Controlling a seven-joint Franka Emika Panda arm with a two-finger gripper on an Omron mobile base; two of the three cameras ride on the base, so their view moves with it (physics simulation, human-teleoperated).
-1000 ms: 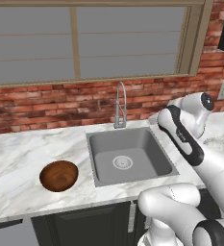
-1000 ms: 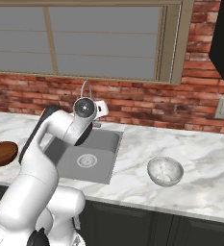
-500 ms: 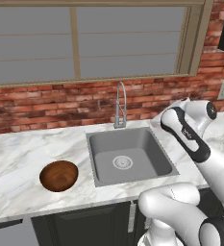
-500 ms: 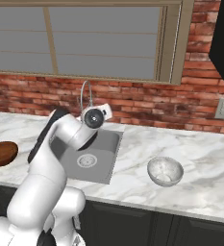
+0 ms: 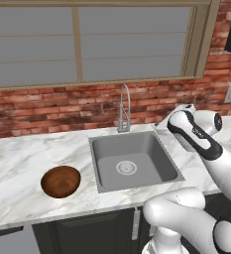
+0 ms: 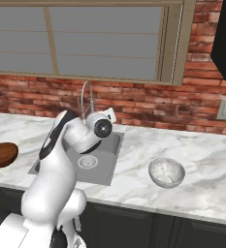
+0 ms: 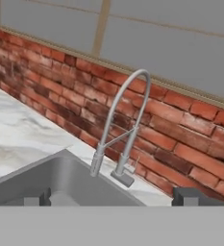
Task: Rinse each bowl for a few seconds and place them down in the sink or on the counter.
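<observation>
The hand is hanging fully open and empty over the square grey metal sink, facing the curved chrome faucet. The dark reddish-brown wooden bowl is sitting on the white marble counter far to its left, the pale speckled bowl to its right.

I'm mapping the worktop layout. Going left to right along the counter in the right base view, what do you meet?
Brown wooden bowl → sink, partly behind the arm → pale speckled bowl on the counter.
</observation>
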